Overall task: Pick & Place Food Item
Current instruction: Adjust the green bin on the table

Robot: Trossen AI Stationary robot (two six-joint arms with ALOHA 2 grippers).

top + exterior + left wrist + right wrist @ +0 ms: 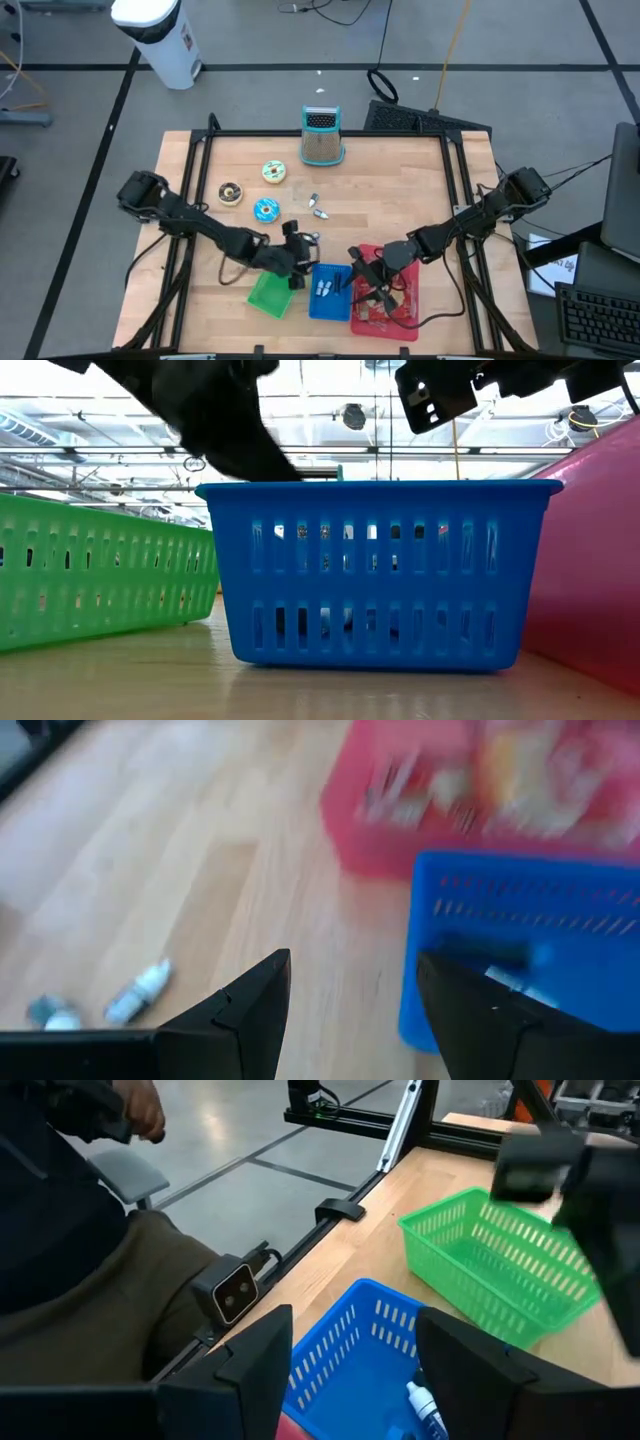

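Left hand: high view, fingers apart and empty, between green basket and blue basket on the desk.
Right hand: apart, empty, over red basket.
Food: left wrist view, small bottle lies beside the fingers; hand well above the table, off-centre.
Right wrist view: another bottle already in blue basket.

The high view looks straight down on the whole table; the low view sits at table height, close before the blue basket; both wrist views look forward onto that basket.
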